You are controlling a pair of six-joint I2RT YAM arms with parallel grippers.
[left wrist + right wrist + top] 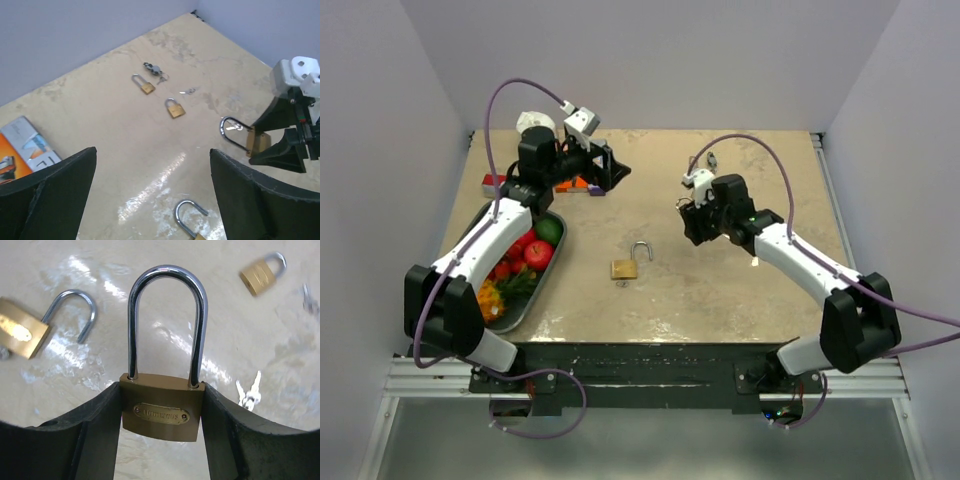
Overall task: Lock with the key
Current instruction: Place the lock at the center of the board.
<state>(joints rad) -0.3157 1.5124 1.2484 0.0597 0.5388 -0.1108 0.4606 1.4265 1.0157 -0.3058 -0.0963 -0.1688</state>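
Beige tabletop (720,290) — four padlocks (175,108), one in the right jaws.

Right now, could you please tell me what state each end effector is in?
Left end effector: open, holding nothing.
Right end effector: closed on a brass padlock.

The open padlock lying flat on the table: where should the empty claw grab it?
Take the open padlock by its brass body, from straight above, closing on its two narrow side edges. It lies flat, so those edges give parallel faces; the thin round shackle would likely slip.
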